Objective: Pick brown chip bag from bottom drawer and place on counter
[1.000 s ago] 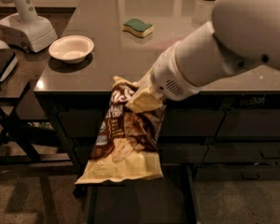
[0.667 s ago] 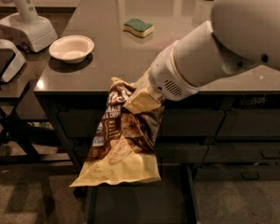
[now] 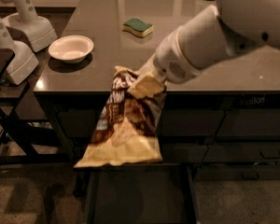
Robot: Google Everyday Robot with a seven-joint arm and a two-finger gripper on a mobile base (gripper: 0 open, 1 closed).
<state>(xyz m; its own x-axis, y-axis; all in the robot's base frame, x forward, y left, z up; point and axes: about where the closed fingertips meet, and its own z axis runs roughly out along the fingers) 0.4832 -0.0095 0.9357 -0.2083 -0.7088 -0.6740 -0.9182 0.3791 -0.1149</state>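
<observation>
**Bag** (image 3: pixel 126 125). Brown, crinkled, with a pale lower edge. It hangs upright in front of the cabinet. Its top is above the counter edge and its bottom hem is over the mouth of the open drawer. From where I stand I cannot tell whether the hem has cleared the drawer rim.

**Gripper** (image 3: pixel 147 84). Closed on the bag's upper right corner, with its pale fingers pinching the crumpled top. It sits just off the counter's front edge a little above counter height. It holds nothing but the bag.

**Arm** (image 3: pixel 214 41). A thick white arm that comes in from the right, above the counter.

**Drawer** (image 3: pixel 91 195). The lowest drawer, pulled out and dark inside. I can see nothing else in it.

**Counter** (image 3: pixel 186 13). Glossy and grey-brown, with bare surface directly behind the gripper.

**Bowl** (image 3: pixel 71 48). White, on the counter's left end, left of the gripper.

**Sponge** (image 3: pixel 137 27). Green and yellow, lying farther back on the counter.

**Stands** (image 3: pixel 30 22). Two white numbered units, off the counter to the left.

**Step in hand.** The pick looks done and the bag is being carried to the counter.

**Next move.** I judge the bag must go higher so that its whole hanging length clears the counter edge. It then moves back over the bare stretch between bowl and sponge before release. The bag is slack and held by one corner, so it may swing or catch the edge if it is brought in too low.
</observation>
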